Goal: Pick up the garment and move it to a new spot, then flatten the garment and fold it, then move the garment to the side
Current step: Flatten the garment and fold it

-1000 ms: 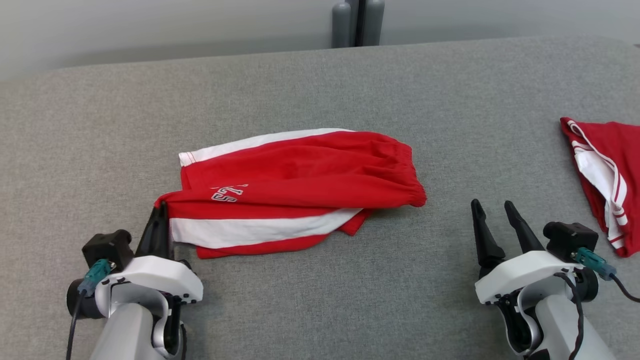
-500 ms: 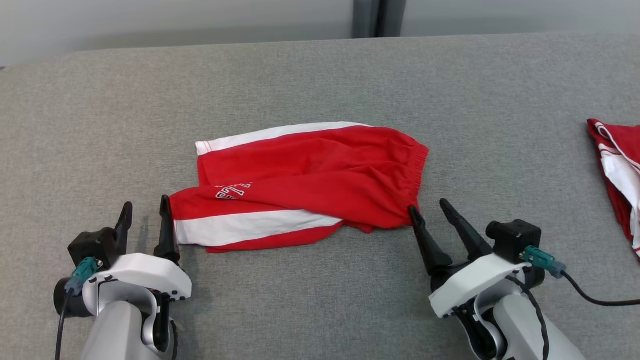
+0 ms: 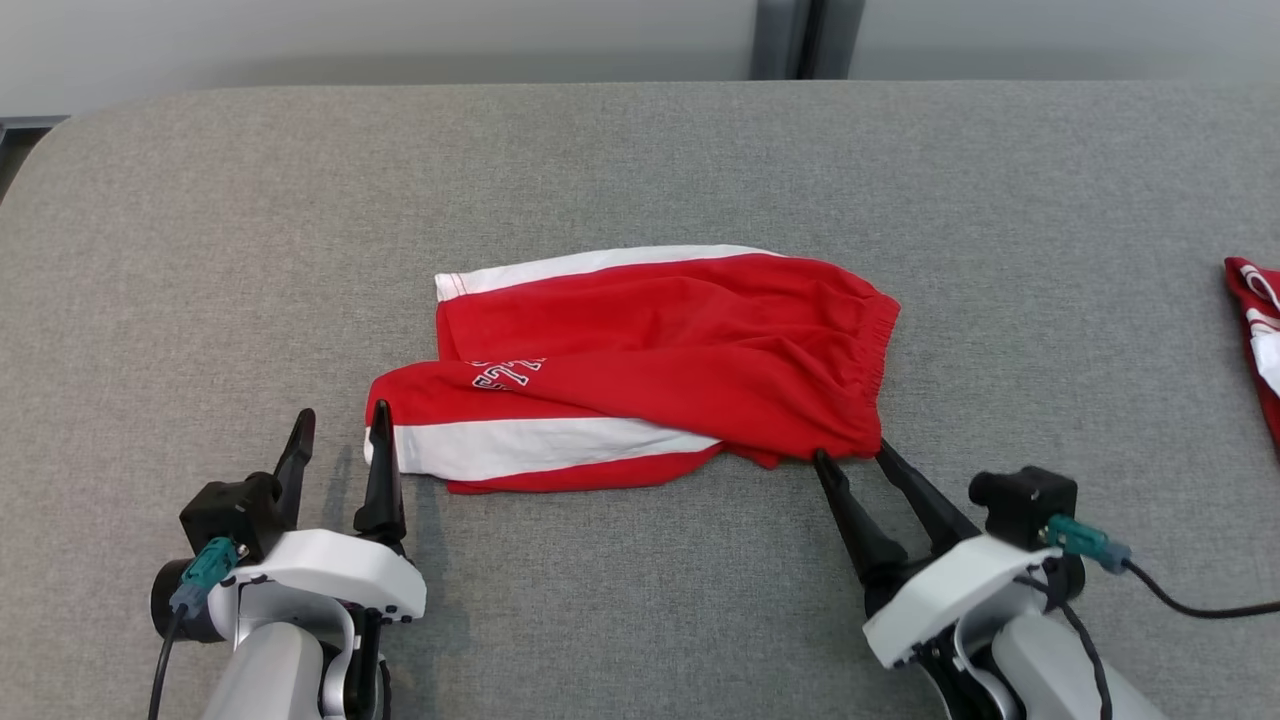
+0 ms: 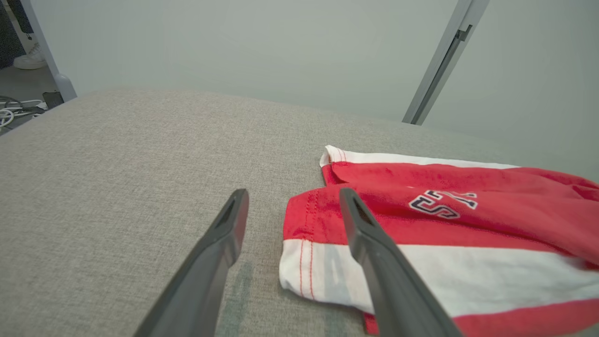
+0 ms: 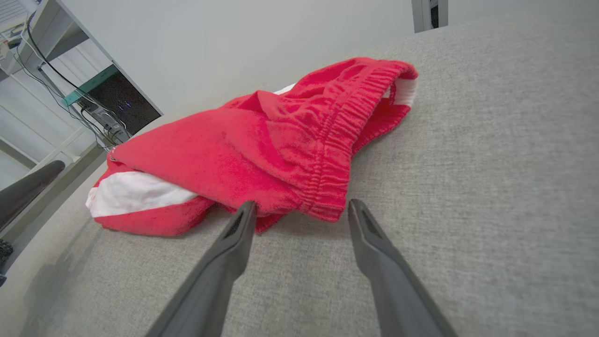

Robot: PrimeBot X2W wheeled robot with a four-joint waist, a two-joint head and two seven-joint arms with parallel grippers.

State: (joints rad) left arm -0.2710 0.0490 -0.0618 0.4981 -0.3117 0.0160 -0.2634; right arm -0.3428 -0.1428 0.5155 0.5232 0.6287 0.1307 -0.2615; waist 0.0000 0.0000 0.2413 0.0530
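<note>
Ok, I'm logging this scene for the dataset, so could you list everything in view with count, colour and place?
shorts: one, red with white stripes, rumpled at the table's middle
second garment: one, red and white, at the right edge of the head view
table: one, grey fabric top, under both garments
post: one, grey, behind the table's far edge
left gripper: one, dark fingers, open, at the shorts' left hem
right gripper: one, dark fingers, open, tips astride the shorts' near right corner
</note>
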